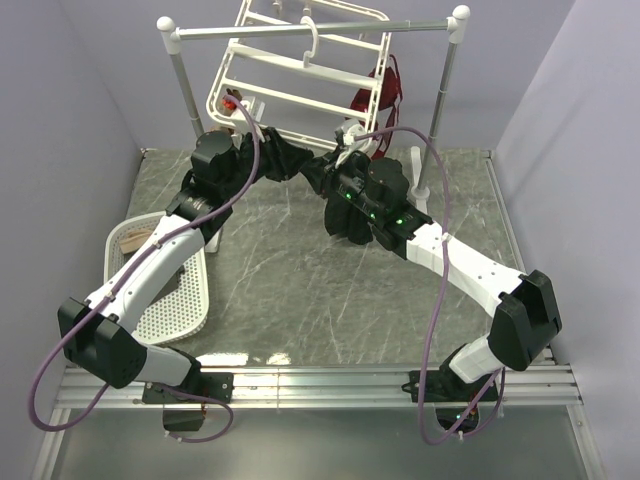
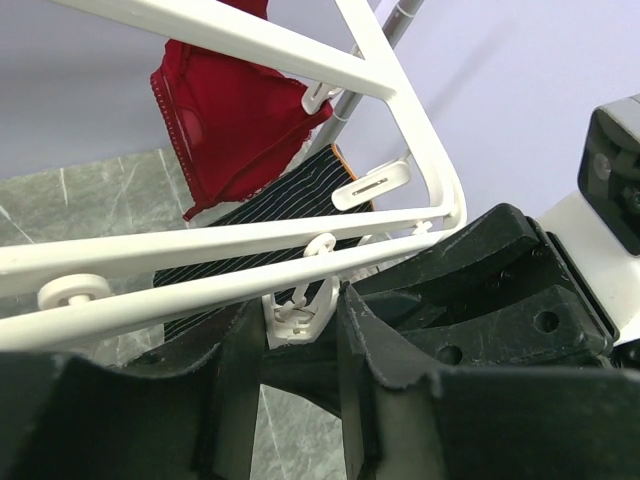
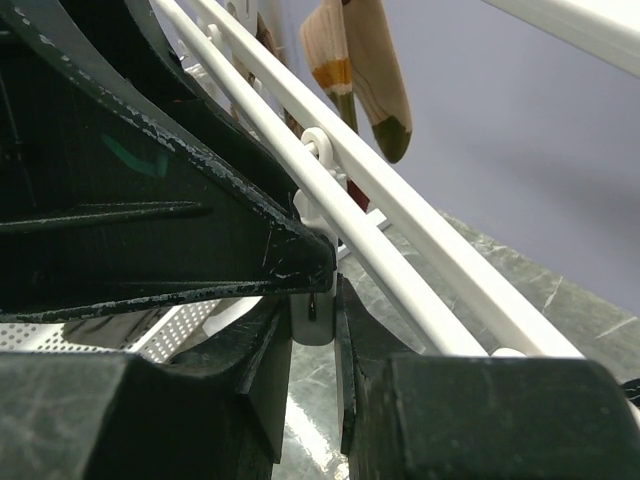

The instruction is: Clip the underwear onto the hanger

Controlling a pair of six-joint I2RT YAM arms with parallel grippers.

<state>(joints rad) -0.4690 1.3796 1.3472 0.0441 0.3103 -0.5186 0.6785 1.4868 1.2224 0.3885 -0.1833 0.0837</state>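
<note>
The white hanger [image 1: 300, 75] hangs tilted from a rail; its bars cross the left wrist view [image 2: 200, 245] and the right wrist view [image 3: 400, 260]. Both grippers meet under its lower edge. My right gripper [image 1: 325, 172] [image 3: 315, 320] is shut on a small white dangling clip [image 3: 313, 315]. My left gripper [image 1: 288, 160] [image 2: 300, 330] is closing on a small white clip, beside the black fingers of my right gripper.
A white two-post rail stand [image 1: 310, 30] carries the hanger. A dark red bra [image 1: 385, 85] [image 2: 240, 110], a pinstriped dark garment [image 2: 270, 205] and a tan patterned garment [image 3: 365, 70] hang on the frame. A white perforated basket [image 1: 170, 290] lies at the left.
</note>
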